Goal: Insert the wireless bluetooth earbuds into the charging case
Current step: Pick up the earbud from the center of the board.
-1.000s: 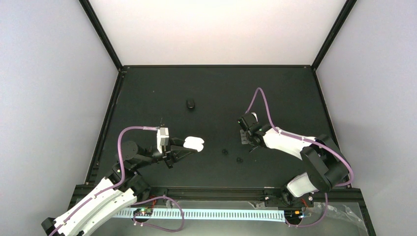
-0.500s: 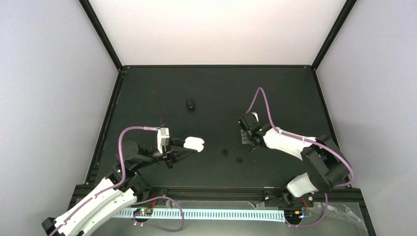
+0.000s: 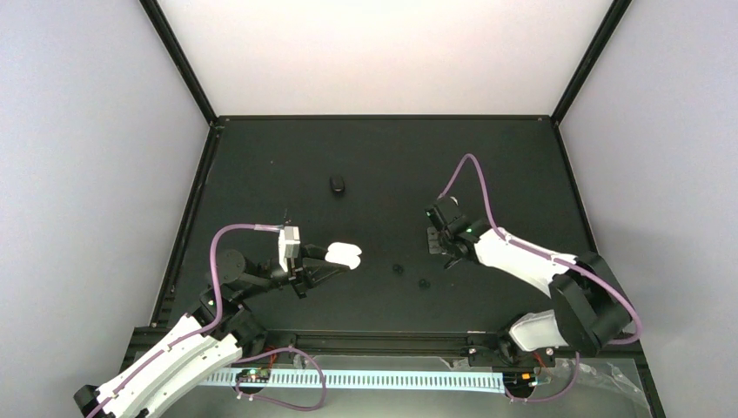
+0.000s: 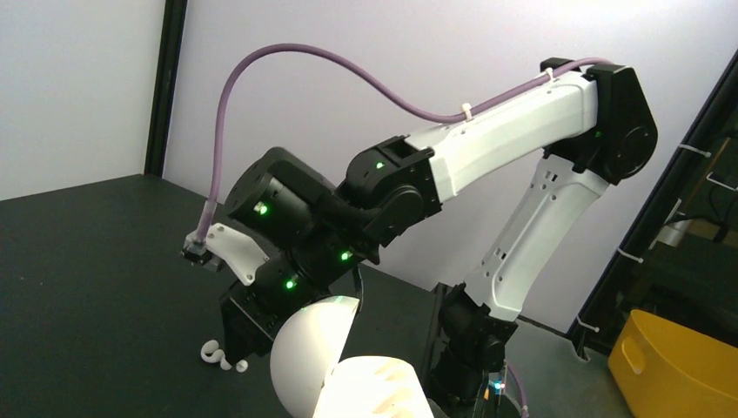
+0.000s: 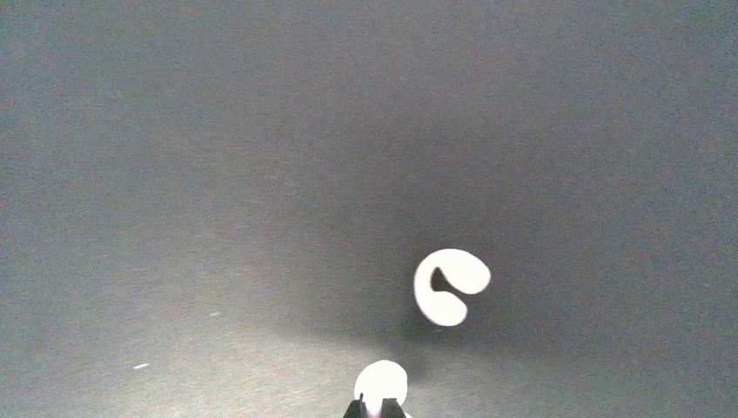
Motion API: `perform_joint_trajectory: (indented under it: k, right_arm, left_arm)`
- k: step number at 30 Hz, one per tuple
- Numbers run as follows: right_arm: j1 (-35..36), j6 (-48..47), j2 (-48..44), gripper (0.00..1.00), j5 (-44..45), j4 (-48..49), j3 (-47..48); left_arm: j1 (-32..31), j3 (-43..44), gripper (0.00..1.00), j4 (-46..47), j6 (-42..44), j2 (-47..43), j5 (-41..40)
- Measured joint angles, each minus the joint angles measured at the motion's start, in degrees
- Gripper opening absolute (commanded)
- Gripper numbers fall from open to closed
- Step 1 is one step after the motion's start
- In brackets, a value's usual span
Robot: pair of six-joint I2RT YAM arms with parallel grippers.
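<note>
My left gripper (image 3: pixel 320 261) is shut on the open white charging case (image 3: pixel 345 253). In the left wrist view its domed lid (image 4: pixel 300 361) stands up over the bright base (image 4: pixel 379 387). My right gripper (image 3: pixel 450 259) points down at the table right of centre, shut on a white earbud (image 5: pixel 381 383) right at its fingertips (image 5: pixel 372 407). A second white earbud (image 5: pixel 451 286), curled in shape, lies on the table just beyond. The left wrist view shows the right gripper (image 4: pixel 235 355) standing over these white earbuds (image 4: pixel 211 353). Two black earbuds (image 3: pixel 398 269) (image 3: pixel 424 283) lie between the arms.
A small black case (image 3: pixel 337 184) sits on the black table (image 3: pixel 522 174) toward the back, left of centre. Black frame posts and grey walls enclose the table. A yellow bin (image 4: pixel 674 366) shows beyond the table edge in the left wrist view.
The right gripper's jaws have closed on the white earbud, and the right arm's elbow has swung slightly outward to the right. The left arm and the case have stayed put.
</note>
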Motion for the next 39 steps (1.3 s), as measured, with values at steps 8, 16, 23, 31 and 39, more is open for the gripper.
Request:
perform_joint_trajectory:
  k: [8,16,23,31,39]
  right_arm:
    - [0.0,-0.3,-1.2,0.01,-15.9,1.9,2.8]
    - [0.0,2.0,4.7,0.01,-23.7,6.8,3.2]
    - [-1.1,3.5,8.2,0.02,-26.2,10.5,1.7]
    - [-2.5,3.7,8.2,0.09,-27.9,12.8,0.5]
    - [-2.7,3.7,8.2,0.12,-28.2,13.6,-0.5]
  left_arm:
    - [0.0,0.0,0.02,0.2,0.0,0.5,0.0]
    - [0.0,0.0,0.02,0.3,0.0,1.1,0.3]
    - [0.0,0.0,0.02,0.3,0.0,1.1,0.4]
    - [0.0,0.0,0.02,0.3,0.0,1.2,0.3]
    - [0.0,0.0,0.02,0.3,0.0,1.5,0.3]
